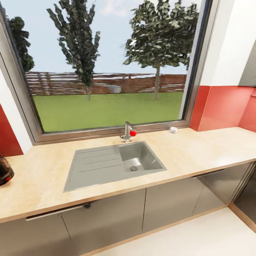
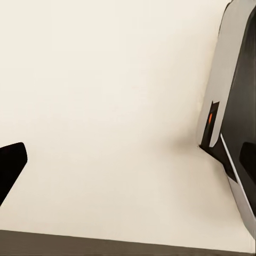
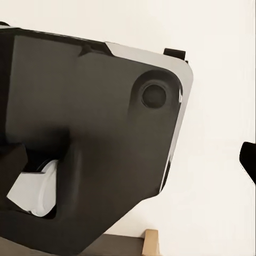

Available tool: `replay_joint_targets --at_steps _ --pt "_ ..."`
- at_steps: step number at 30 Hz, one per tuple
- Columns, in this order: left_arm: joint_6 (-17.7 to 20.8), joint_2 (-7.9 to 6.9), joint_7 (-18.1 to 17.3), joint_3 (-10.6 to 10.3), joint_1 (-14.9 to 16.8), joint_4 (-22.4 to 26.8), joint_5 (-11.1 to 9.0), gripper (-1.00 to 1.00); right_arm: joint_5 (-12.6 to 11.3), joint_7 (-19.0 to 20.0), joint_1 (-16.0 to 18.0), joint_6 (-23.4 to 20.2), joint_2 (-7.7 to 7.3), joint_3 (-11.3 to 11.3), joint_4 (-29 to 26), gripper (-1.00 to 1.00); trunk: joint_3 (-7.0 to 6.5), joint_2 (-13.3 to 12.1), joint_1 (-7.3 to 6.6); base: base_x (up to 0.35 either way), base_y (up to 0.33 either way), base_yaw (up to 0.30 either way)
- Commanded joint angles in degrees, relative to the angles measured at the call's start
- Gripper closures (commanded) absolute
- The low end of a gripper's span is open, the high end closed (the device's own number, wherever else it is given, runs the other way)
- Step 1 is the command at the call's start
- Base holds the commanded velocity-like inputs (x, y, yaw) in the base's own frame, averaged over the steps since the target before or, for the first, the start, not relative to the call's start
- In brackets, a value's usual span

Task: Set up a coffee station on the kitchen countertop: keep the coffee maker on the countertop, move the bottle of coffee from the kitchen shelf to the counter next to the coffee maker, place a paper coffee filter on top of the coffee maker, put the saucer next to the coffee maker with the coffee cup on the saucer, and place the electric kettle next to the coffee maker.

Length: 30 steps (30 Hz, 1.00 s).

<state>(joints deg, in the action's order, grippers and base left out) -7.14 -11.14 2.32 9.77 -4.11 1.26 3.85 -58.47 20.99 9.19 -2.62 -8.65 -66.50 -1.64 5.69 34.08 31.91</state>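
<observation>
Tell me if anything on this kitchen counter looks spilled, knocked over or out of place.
Nothing stands out. The kitchen countertop looks clean, the sink and tap sit square, and a small white object rests by the window. A dark rounded thing is cut off at the edge.

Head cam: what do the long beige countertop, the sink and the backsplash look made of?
Long light beige countertop: wood-look laminate, going by the faint grain and pale edge strip; matte. Grey rectangular sink: brushed metal, probably stainless, with a soft sheen and pressed drainer ribs. Red backsplash panel: smooth and seamless, glass or lacquer, can't tell which.

One sink (image 1: 106, 164), one faucet (image 1: 128, 131), three trees (image 1: 80, 42).
</observation>
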Motion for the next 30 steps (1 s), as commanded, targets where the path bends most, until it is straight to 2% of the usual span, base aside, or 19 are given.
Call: replay_joint_targets --at_steps 1,13,16,17,21,22,30 --pt "-0.2 0.06 0.1 0.4 0.0 0.1 0.4 -1.0 -0.6 0.1 0.0 -0.2 -0.02 -0.4 -0.1 -1.0 0.09 0.1 0.02 0.067 -0.274 0.0" --pt "-2.8 0.38 0.1 0.4 0.0 0.2 0.4 -1.0 -0.8 0.1 0.0 0.0 0.19 -0.3 -0.2 -1.0 0.09 0.1 0.02 0.147 -0.248 0.0" --pt "-2.9 0.41 0.1 0.5 0.0 0.2 0.4 -1.0 -0.7 0.1 0.0 0.3 2.03 -0.4 -0.2 -1.0 0.09 0.1 0.02 0.214 -0.222 0.0" --pt "-2.9 0.41 0.1 0.5 0.0 0.2 0.4 -1.0 -0.8 0.0 0.0 0.7 3.83 -0.4 -0.3 -1.0 0.09 0.1 0.02 0.224 -0.217 0.0" --pt "-2.9 0.42 0.1 0.5 0.0 0.2 0.4 -1.0 -0.8 0.0 0.0 2.1 8.2 -0.2 -0.5 -1.0 0.09 0.1 0.02 0.228 -0.215 0.0" --pt "-2.9 0.42 0.1 0.6 0.0 0.2 0.4 -1.0 -0.7 0.0 0.0 3.1 8.64 -0.2 -0.4 -1.0 0.09 0.1 0.02 0.23 -0.215 0.0" --pt "-2.9 0.53 0.1 0.5 0.0 0.2 0.4 -1.0 -0.8 0.0 0.0 3.7 8.66 -0.2 -0.4 -1.0 0.09 0.1 0.02 0.229 -0.214 0.0"
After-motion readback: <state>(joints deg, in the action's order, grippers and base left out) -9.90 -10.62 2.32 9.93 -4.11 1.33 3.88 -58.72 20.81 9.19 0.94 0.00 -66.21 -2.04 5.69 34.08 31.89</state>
